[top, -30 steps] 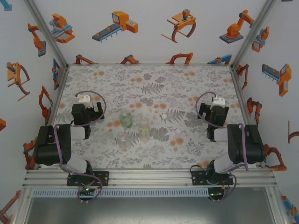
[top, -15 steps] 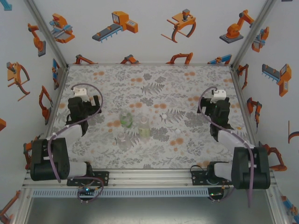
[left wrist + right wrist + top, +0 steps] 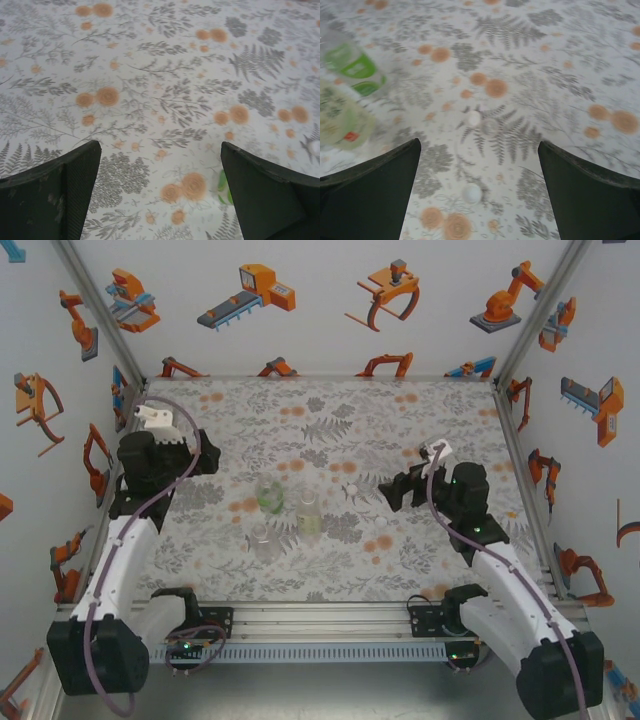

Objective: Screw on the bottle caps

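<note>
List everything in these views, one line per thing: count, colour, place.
green-tinted bottle: one, clear green, standing mid-table
pale yellow bottle: one, clear yellowish, standing right of the green one
colourless bottle: one, clear, standing nearest the arm bases
bottle caps: two plain to see, white, loose on the table right of the bottles
table: one, grey fern and orange flower print
walls: white with orange robot pictures, around the table
left gripper: black, open, over the table's left side
right gripper: black, open, over the table by the caps
</note>
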